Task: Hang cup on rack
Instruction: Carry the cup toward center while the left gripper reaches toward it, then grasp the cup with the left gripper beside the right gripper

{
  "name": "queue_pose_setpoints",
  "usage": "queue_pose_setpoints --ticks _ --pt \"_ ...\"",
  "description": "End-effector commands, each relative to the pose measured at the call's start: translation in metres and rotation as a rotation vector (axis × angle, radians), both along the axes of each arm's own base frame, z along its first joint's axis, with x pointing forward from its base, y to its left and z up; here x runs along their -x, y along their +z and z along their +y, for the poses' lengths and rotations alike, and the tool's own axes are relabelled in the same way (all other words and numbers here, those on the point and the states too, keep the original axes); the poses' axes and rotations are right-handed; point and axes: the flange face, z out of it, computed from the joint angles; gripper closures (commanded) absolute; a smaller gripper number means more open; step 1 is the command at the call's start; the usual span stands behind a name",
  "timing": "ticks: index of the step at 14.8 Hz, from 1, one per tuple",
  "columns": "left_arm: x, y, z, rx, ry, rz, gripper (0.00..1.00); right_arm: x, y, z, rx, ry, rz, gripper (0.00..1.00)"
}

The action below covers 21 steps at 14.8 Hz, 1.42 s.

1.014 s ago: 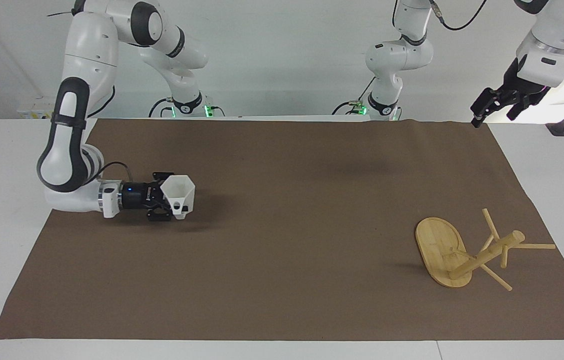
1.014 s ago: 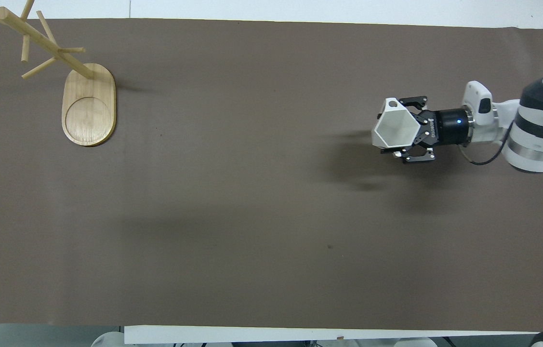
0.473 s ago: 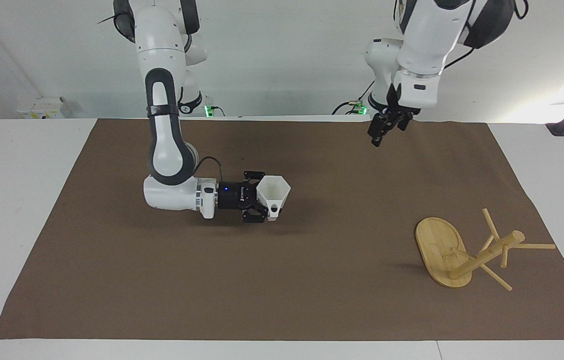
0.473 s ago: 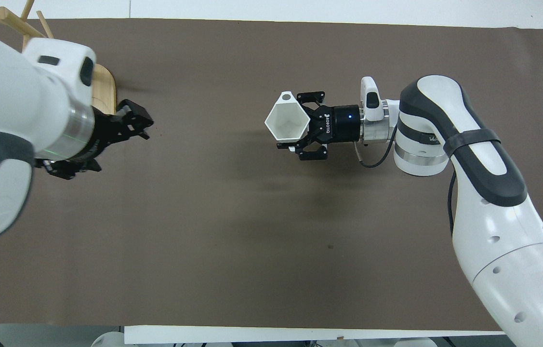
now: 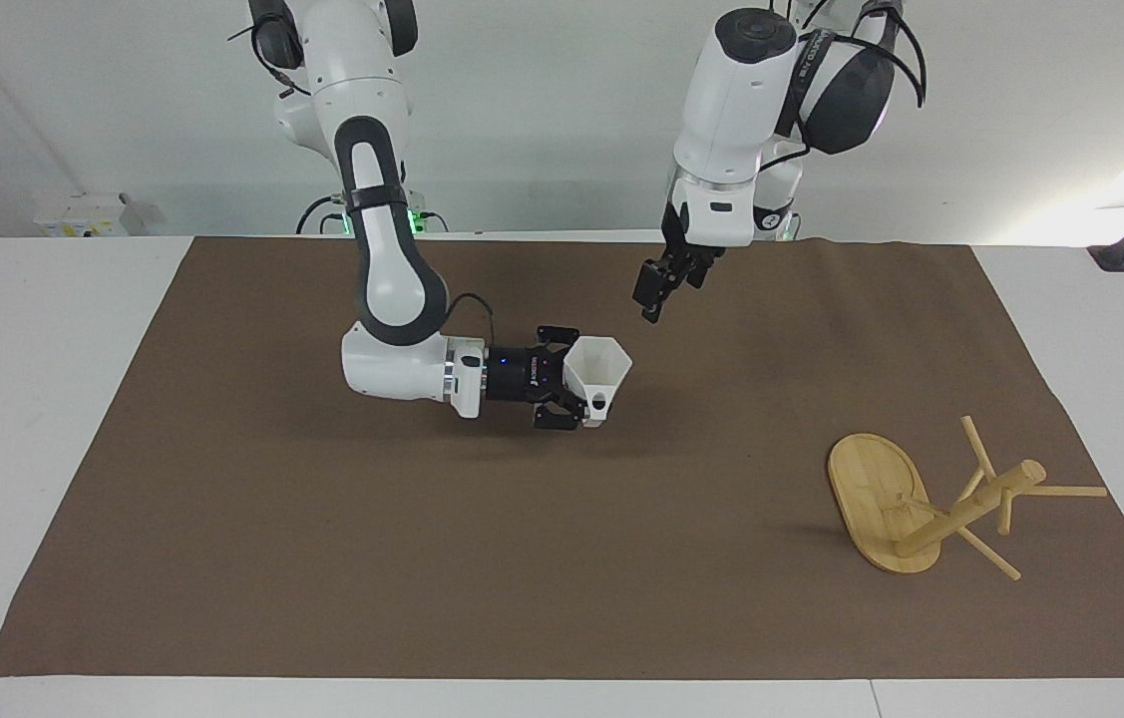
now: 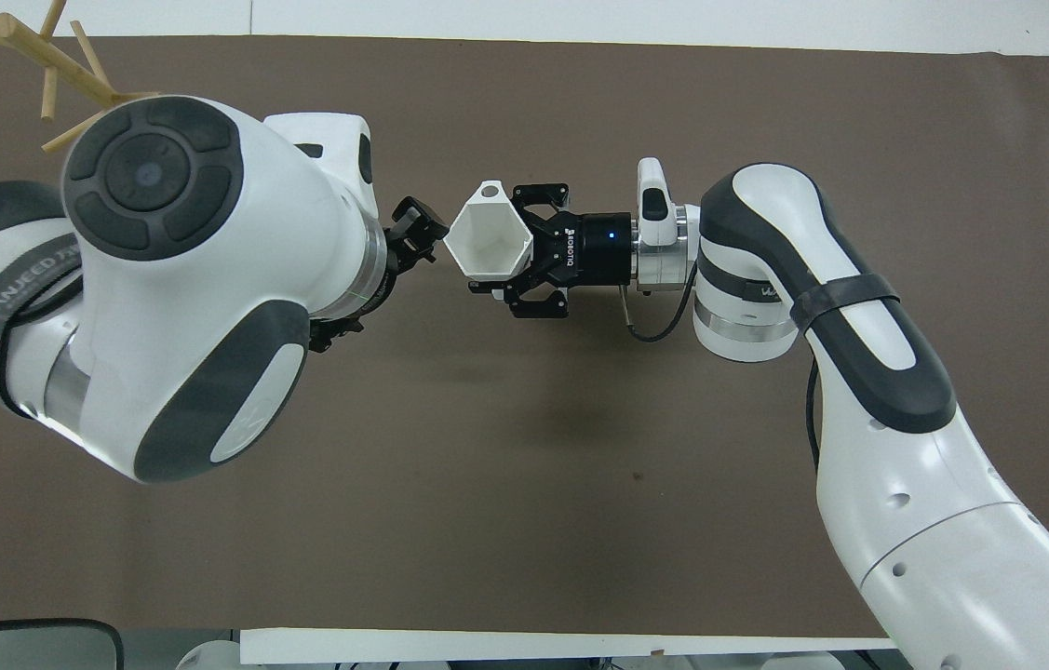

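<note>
Gripping cup, right end effector marked ROBOTIQ, rack apart

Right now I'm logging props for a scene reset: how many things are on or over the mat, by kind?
Cups: 1, the white cup, held by the right gripper.
Racks: 1, the bamboo rack, toward the left arm's end.
Total: 2.
The left gripper holds nothing.
</note>
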Motion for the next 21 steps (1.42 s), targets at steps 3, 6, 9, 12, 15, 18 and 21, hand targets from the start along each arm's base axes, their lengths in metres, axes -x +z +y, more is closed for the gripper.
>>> queue_pose_setpoints --ticks 3,6,9,12,15,18,21 --pt "-0.015 -0.015 -0.012 0.041 0.005 -0.045 0.12 -0.001 0.008 -0.001 -0.013 -0.040 0.021 0.79" --pt "-0.016 -0.023 -0.027 0.047 -0.018 -0.054 0.26 0.000 0.006 0.001 -0.002 -0.046 0.021 0.79" --pt "-0.022 -0.035 -0.031 0.044 -0.059 -0.062 0.37 -0.001 0.006 0.000 0.000 -0.049 0.021 0.79" --pt "-0.026 -0.043 -0.034 0.041 -0.154 -0.076 0.41 -0.001 0.006 -0.001 0.003 -0.052 0.021 0.79" --pt "-0.027 -0.045 -0.035 0.040 -0.220 -0.084 0.67 -0.002 0.006 -0.001 -0.003 -0.057 0.022 0.79" --pt "-0.030 -0.045 -0.037 0.052 -0.278 -0.104 0.89 -0.003 0.006 -0.002 -0.001 -0.077 0.026 0.78" --pt "-0.028 -0.046 -0.039 0.061 -0.278 -0.102 1.00 -0.002 0.006 0.000 0.000 -0.075 0.026 0.78"
